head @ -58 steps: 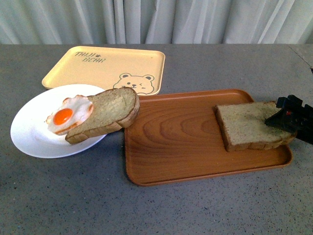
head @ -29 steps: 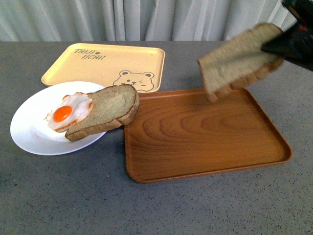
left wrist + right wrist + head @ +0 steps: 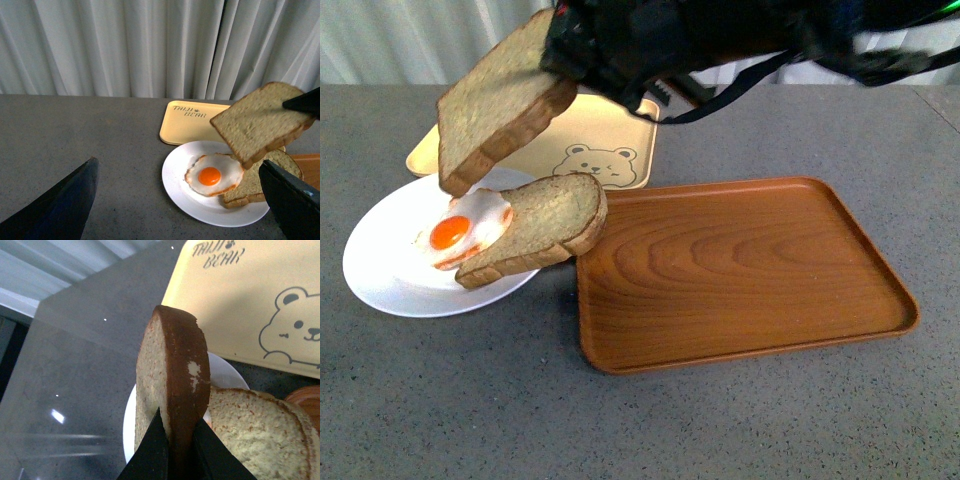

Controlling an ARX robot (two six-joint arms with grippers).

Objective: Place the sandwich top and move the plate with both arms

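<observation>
sandwich top (image 3: 500, 100) carried left above plate (image 3: 380, 275), right end effector (image 3: 176, 426) clamping it, arm (image 3: 720, 30) outstretched

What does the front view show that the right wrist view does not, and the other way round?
Only the front view shows the fried egg and how the sandwich top hangs tilted above the plate. Only the right wrist view shows the right gripper clamped on the slice's dark crust. Both show that slice, the plate, the yellow tray and the lower slice.
</observation>
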